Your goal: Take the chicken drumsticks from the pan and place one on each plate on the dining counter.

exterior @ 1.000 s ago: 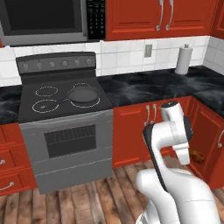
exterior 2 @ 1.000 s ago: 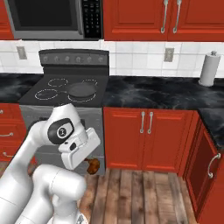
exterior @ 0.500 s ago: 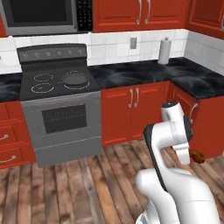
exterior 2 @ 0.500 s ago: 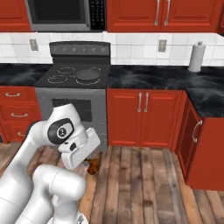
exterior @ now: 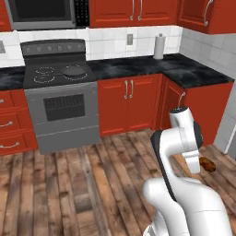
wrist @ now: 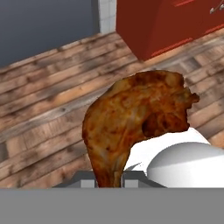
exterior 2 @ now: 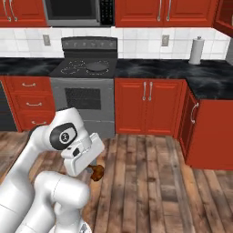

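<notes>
My gripper (wrist: pixel 108 177) is shut on one golden-brown chicken drumstick (wrist: pixel 135 118), which stands up between the fingers in the hand view. The same drumstick (exterior: pixel 208 164) hangs low beside the arm, above the wooden floor, and shows under the hand (exterior 2: pixel 96 171) in the right base view. The round black pan (exterior: pixel 73 70) lies on the stove's right front burner, far from the gripper (exterior 2: pixel 96 67). From here I cannot tell what is in it. The plates and the dining counter are out of view.
The grey stove (exterior: pixel 60 99) stands against the back wall between red cabinets with black marble worktops. A corner worktop (exterior: pixel 198 73) juts out at the right. A paper towel roll (exterior: pixel 159 47) stands on the back worktop. Open wooden floor (exterior 2: pixel 150 182) lies ahead.
The whole picture has shifted: the base has backed away from the stove, which now sits farther off and to the left. The drumstick stays in the shut gripper.
</notes>
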{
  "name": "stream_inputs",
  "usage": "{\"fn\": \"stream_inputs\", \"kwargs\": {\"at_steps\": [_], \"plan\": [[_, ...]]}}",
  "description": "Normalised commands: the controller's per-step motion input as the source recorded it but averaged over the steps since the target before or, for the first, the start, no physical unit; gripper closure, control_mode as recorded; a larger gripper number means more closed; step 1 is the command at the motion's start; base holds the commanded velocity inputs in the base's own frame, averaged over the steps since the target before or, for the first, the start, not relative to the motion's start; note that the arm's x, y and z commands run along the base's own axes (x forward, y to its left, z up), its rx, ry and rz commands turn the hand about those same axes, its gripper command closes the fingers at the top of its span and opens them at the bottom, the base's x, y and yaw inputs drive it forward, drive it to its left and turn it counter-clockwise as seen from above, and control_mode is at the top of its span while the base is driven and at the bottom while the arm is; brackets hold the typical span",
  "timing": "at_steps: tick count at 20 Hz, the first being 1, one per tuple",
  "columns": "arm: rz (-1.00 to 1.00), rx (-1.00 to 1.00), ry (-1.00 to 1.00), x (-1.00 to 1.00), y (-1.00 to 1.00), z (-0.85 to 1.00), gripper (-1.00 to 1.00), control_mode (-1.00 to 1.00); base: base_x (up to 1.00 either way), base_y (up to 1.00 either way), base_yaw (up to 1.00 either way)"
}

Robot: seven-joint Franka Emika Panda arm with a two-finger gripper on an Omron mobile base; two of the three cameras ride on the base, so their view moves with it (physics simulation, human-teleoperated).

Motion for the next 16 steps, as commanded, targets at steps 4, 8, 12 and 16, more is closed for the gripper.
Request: {"fn": "stream_inputs", "kwargs": {"at_steps": [4, 8, 12, 16], "plan": [[0.0, 0.0, 0.0, 0.0, 0.0, 0.0, 1.0, 1.0, -1.0, 0.0, 0.0], [0.0, 0.0, 0.0, 0.0, 0.0, 0.0, 1.0, 1.0, -1.0, 0.0, 0.01], [0.0, 0.0, 0.0, 0.0, 0.0, 0.0, 1.0, 1.0, -1.0, 0.0, 0.02], [0.0, 0.0, 0.0, 0.0, 0.0, 0.0, 1.0, 1.0, -1.0, 0.0, 0.03]]}}
